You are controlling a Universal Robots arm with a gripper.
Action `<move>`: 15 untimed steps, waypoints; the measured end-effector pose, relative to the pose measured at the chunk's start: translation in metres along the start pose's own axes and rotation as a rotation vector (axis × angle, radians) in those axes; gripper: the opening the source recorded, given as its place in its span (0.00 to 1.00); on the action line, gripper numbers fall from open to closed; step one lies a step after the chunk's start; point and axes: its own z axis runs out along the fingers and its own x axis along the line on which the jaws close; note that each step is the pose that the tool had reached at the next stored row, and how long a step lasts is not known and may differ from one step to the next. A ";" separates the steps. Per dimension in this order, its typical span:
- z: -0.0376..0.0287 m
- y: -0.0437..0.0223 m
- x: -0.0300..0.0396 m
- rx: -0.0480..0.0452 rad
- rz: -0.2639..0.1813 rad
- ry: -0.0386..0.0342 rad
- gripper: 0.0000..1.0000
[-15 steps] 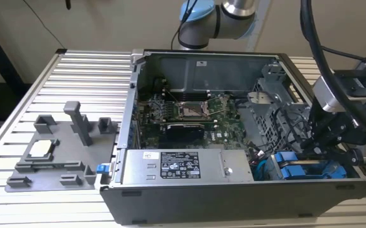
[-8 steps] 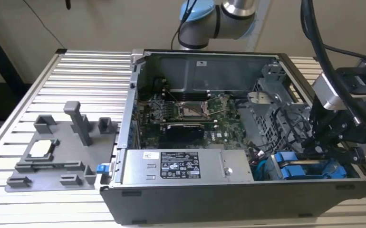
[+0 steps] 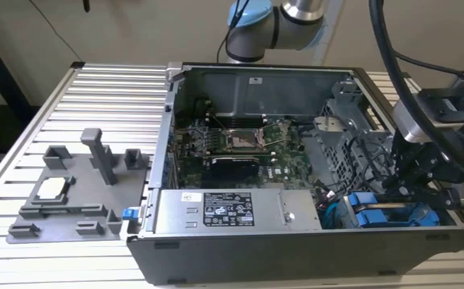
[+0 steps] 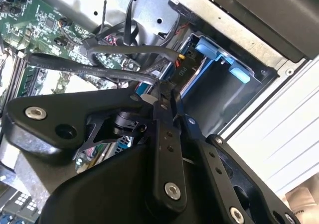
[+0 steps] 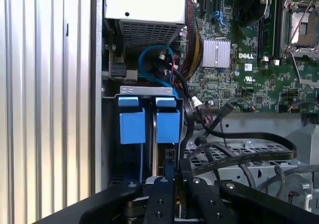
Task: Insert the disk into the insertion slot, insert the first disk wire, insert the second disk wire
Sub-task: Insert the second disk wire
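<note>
The black gripper (image 5: 172, 181) is held just above the blue-framed disk (image 5: 167, 124) seated in the grey sheet-metal insertion slot (image 5: 147, 90); its jaws are seen drawn close together.

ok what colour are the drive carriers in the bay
Bright blue; the two carriers show best in the first wrist view.

The pincer (image 5: 172, 176) tips are in front of black cables (image 5: 239, 152).
</note>
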 end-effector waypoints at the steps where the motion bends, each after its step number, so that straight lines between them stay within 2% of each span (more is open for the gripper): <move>1: 0.0002 0.0004 0.0000 0.0007 0.000 0.0003 0.16; 8: 0.0029 0.0021 0.0003 0.0046 -0.001 0.0040 0.16; 15: 0.0060 0.0027 0.0009 0.0046 -0.001 0.0148 0.16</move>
